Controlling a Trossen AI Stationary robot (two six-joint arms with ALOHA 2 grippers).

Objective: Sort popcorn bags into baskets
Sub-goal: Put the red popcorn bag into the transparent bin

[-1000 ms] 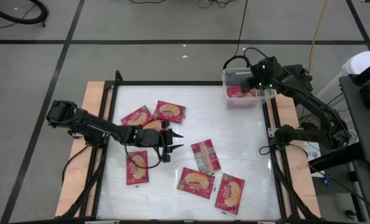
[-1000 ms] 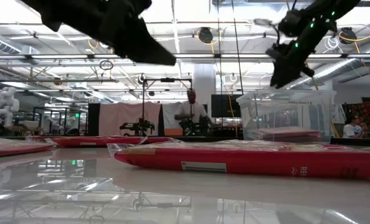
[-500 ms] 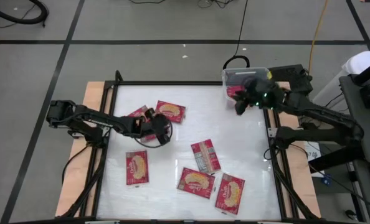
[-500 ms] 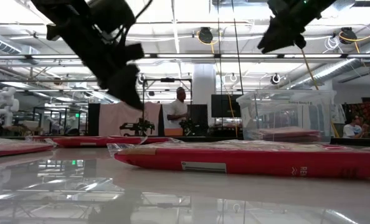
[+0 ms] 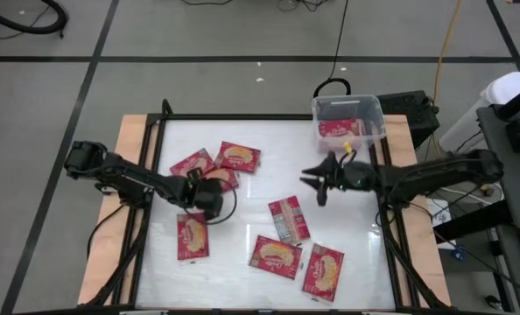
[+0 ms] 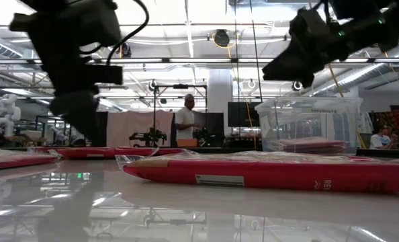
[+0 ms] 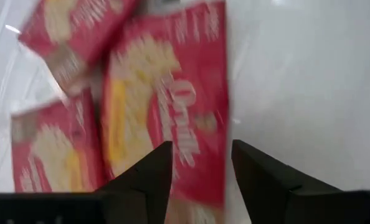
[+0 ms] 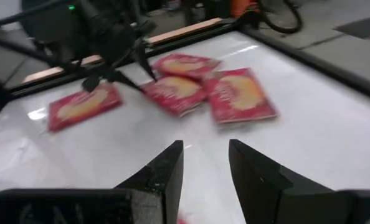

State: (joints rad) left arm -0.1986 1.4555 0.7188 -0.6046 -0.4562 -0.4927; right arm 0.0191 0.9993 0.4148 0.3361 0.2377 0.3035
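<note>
Popcorn bags (image 5: 288,219) lie scattered on your counter (image 5: 269,184); left hand (image 5: 206,198) hovers spread over one to pinch it, right hand (image 5: 319,179) spread, empty.

White glossy tabletop (image 5: 269,188) in a black frame with wooden side strips. Directly on it: seven popcorn bags (image 5: 278,255) and a clear basket (image 5: 372,112). Three bags overlap just beyond the left gripper (image 5: 209,198), one just in front of it; three lie below the right gripper (image 5: 317,180), nearer the front edge. The basket sits behind the right gripper, at the far corner.
</note>
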